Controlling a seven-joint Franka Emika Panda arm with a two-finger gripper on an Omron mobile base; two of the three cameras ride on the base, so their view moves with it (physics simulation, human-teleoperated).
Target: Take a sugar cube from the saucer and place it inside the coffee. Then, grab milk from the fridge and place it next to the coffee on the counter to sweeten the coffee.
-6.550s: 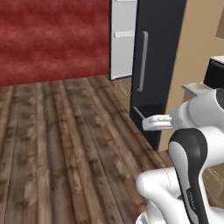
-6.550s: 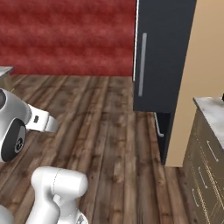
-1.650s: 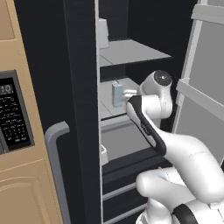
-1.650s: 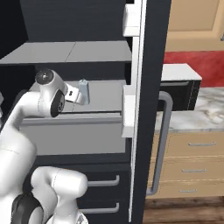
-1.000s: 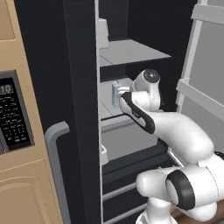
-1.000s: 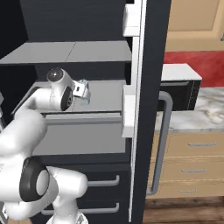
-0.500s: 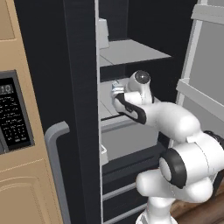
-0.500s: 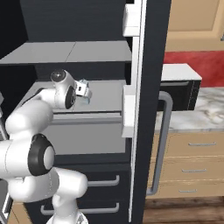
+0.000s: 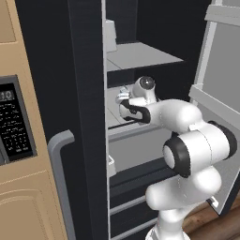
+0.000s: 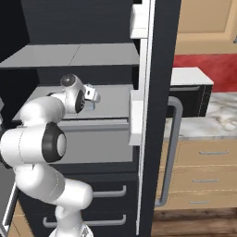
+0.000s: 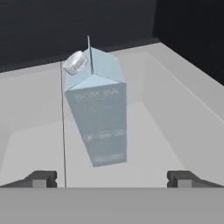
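The milk (image 11: 98,109), a pale-blue carton with a round white cap, stands upright on a light-grey shelf (image 11: 175,113) inside the open fridge (image 9: 89,108). My gripper (image 11: 111,179) is open just short of the carton. Its two dark fingertips (image 11: 41,178) stand wide apart, one to each side of the carton's base, and touch nothing. From the base cameras my gripper (image 9: 123,96) (image 10: 91,96) reaches onto the middle shelf at the end of the stretched arm. The counter (image 10: 217,122) lies to the right of the fridge. The sugar cube, the saucer and the coffee are out of view.
The fridge doors (image 10: 157,92) stand open on both sides of the arm. A whitish bin (image 9: 110,35) sits on the inside of a door. A tan cabinet with a black keypad panel (image 9: 14,122) is at the left. A dark appliance (image 10: 190,92) stands on the counter.
The arm has stretched deeper into the fridge, bringing the hand closer to the milk. The jaws stayed open and the carton has not moved.
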